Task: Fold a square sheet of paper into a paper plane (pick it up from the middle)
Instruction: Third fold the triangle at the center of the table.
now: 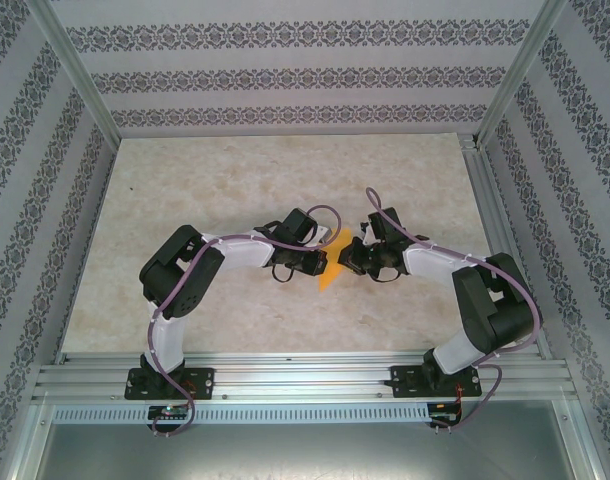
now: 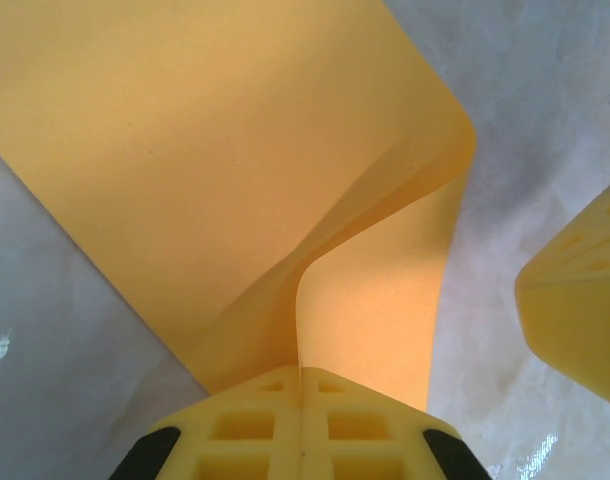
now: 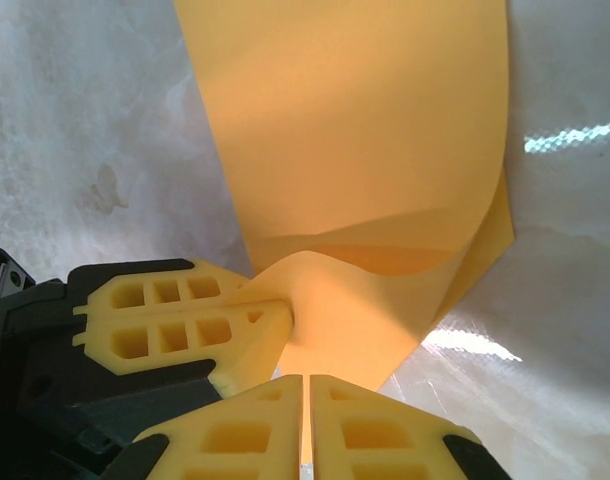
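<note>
Midway across the pale marbled counter [image 1: 235, 180], the two arms reach in from either side and meet over the square sheet of paper [image 1: 330, 275]. From above, it shows as a small orange-yellow wedge between the left gripper [image 1: 322, 262] and the right gripper [image 1: 348, 258].

From the left wrist, the left gripper [image 2: 302, 372] has its yellow fingers pressed together. They are clamped on a fold of the sheet [image 2: 235, 150]. The paper rises from the pinch in a soft S-curve, with one broad layer spreading up and left and a second layer hanging behind it on the right. The sheet is bent but not sharply creased, and its upper right corner is rounded over. One yellow finger [image 2: 575, 300] of the right gripper sits at the right edge, with a strip of counter [image 2: 545, 100] showing between it and the paper.

From the right wrist, the right gripper [image 3: 307, 385] also has its fingers together, leaving only a thin slit between them. The lower edge of the sheet [image 3: 365, 130] comes down to their tips. Whether paper is caught in that slit cannot be told. The left gripper [image 3: 282, 316] enters from the left and is clamped on a curled edge of the sheet just above the right gripper's tips. The paper fans upward from there, lifted off the counter [image 3: 85, 120] at the near end.
</note>
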`<move>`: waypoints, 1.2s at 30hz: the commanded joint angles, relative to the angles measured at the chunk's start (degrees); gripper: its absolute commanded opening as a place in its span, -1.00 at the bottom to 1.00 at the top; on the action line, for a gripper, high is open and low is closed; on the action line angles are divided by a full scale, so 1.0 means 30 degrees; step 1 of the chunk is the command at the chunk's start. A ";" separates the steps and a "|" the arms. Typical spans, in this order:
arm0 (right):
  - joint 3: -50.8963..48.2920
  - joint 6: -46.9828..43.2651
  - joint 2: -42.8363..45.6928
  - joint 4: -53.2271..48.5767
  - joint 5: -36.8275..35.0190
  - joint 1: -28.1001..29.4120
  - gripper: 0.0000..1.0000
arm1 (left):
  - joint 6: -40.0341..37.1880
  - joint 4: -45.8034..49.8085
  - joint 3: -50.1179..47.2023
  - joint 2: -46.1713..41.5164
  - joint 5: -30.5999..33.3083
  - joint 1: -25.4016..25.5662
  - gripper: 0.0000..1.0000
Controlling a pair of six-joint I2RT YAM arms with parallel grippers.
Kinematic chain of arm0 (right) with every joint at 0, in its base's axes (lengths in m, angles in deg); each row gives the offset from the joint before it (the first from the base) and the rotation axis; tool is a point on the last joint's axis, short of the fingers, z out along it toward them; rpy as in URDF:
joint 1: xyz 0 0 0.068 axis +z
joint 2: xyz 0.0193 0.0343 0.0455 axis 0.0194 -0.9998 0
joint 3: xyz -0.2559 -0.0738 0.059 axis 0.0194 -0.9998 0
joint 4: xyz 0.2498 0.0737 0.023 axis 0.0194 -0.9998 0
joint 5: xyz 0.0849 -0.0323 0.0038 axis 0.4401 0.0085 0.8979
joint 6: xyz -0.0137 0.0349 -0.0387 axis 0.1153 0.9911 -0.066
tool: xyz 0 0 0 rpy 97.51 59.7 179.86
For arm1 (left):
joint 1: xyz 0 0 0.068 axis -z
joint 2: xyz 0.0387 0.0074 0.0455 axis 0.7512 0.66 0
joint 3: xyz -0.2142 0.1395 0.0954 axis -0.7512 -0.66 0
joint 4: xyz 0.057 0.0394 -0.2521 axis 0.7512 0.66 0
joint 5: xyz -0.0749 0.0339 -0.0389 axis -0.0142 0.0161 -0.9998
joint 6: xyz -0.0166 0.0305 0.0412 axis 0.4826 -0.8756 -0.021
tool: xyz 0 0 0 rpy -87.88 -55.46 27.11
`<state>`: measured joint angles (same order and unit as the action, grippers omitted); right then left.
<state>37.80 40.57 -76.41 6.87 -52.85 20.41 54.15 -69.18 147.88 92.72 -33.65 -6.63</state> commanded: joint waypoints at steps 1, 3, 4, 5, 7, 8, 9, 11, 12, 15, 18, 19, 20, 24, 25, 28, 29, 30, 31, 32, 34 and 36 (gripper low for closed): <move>0.0552 -0.0481 -0.0529 0.0357 0.0096 -0.0284 -0.78 | -0.0222 0.0637 -0.0271 0.0761 -0.0037 0.0074 -0.93; 0.0456 -0.0489 -0.0960 0.0734 0.0186 -0.0294 -0.78 | -0.0291 0.0745 -0.0200 0.0787 -0.0047 0.0074 -0.92; 0.0286 -0.0461 -0.1192 0.0967 0.0103 -0.0335 -0.78 | -0.0323 0.0779 -0.0167 0.0821 -0.0019 0.0071 -0.93; 0.0218 -0.0467 -0.1469 0.1078 0.0054 -0.0367 -0.78 | -0.0330 0.0823 -0.0141 0.0820 0.0009 0.0096 -0.93; 0.0015 -0.0576 -0.2029 0.1281 -0.0106 -0.0427 -0.78 | -0.0381 0.0939 -0.0057 0.0820 0.0010 0.0071 -0.93; -0.0141 -0.0534 -0.2253 0.1549 -0.0059 -0.0463 -0.78 | -0.0389 0.0970 -0.0074 0.0820 0.0010 0.0083 -0.93; -0.0325 -0.0464 -0.2507 0.1849 0.0066 -0.0537 -0.79 | -0.0385 0.0973 -0.0102 0.0816 0.0010 0.0071 -0.93; -0.0408 -0.0432 -0.2752 0.2076 0.0240 -0.0627 -0.79 | -0.0393 0.1018 -0.0098 0.0820 0.0064 0.0071 -0.93; -0.0405 -0.0431 -0.2683 0.1985 0.0244 -0.0667 -0.79 | -0.0398 0.1024 -0.0083 0.0849 0.0061 0.0071 -0.93; -0.0114 -0.0537 -0.1895 0.1526 0.0374 -0.0813 -0.79 | -0.0368 0.1051 -0.0112 0.0864 0.0051 0.0071 -0.93; 0.0300 -0.0549 -0.0769 0.1043 0.0588 -0.1038 -0.78 | -0.0390 0.1076 -0.0110 0.0799 0.0087 0.0071 -0.93; 0.0434 -0.0562 -0.0473 0.0885 0.0623 -0.1156 -0.78 | -0.0396 0.1113 -0.0062 0.0791 0.0069 0.0071 -0.93; 0.0508 -0.0641 -0.0318 0.0771 0.0625 -0.1263 -0.77 | -0.0393 0.1142 -0.0055 0.0791 0.0105 0.0078 -0.93; 0.0579 -0.0891 -0.0506 0.0622 0.0567 -0.1517 -0.77 | -0.0397 0.1143 0.0023 0.0820 0.0077 0.0071 -0.93; 0.0562 -0.0884 -0.0754 0.0742 0.0660 -0.1535 -0.77 | -0.0396 0.1168 0.0054 0.0820 0.0071 0.0071 -0.92; 0.0390 -0.0642 -0.1528 0.1564 0.1053 -0.1520 -0.77 | -0.0397 0.1203 0.0059 0.0820 0.0048 0.0071 -0.92; 0.0358 -0.0648 -0.1764 0.1718 0.1067 -0.1540 -0.77 | -0.0398 0.1203 0.0036 0.0820 0.0056 0.0071 -0.92; 0.0378 -0.0706 -0.2055 0.1781 0.0946 -0.1526 -0.77 | -0.0429 0.1219 0.0043 0.0820 0.0067 0.0071 -0.92; 0.0449 -0.0848 -0.2388 0.1619 0.0779 -0.1554 -0.77 | -0.0408 0.1217 0.0063 0.0848 0.0061 0.0071 -0.92; 0.0496 -0.1045 -0.2649 0.1485 0.0569 -0.1567 -0.77 | -0.0423 0.1230 0.0064 0.0849 0.0061 0.0071 -0.92; 0.0668 -0.1418 -0.3235 0.0846 -0.0106 -0.1606 -0.77 | -0.0430 0.1274 0.0071 0.0821 0.0066 0.0071 -0.92; 0.0899 -0.1689 -0.3557 0.0273 -0.0399 -0.1602 -0.78 | -0.0452 0.1290 0.0069 0.0820 0.0092 0.0093 -0.92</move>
<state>39.13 38.01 -85.55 10.01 -51.08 15.97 54.15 -69.11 147.99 92.78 -33.82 -6.63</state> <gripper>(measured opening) 0.113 0.066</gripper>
